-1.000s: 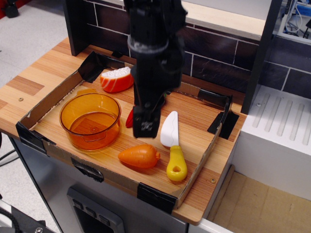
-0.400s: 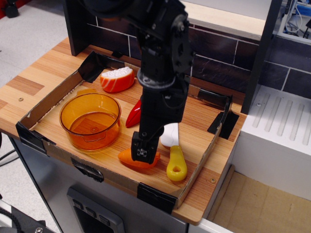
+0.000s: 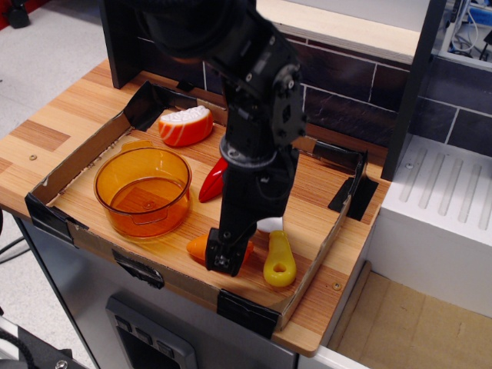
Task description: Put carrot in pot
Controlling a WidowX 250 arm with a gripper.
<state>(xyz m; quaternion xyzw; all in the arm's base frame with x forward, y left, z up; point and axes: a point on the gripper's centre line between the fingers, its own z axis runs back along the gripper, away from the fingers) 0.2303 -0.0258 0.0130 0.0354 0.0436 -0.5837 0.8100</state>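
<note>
Pot (image 3: 143,190) sits at the tray's (image 3: 54,181) left, carrot (image 3: 201,247) near-right of it under the gripper (image 3: 221,259), knife (image 3: 279,260) just right, pepper (image 3: 213,181) and slice (image 3: 184,126) farther back.

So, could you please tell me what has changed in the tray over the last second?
The black pincer came down from above the tray's middle towards the front edge and now sits over the stubby orange plastic carrot, hiding most of it; whether it grips is unclear. The carrot, the translucent amber pot, the red pepper, the orange-and-white slice and the yellow-handled toy knife stayed put.
</note>
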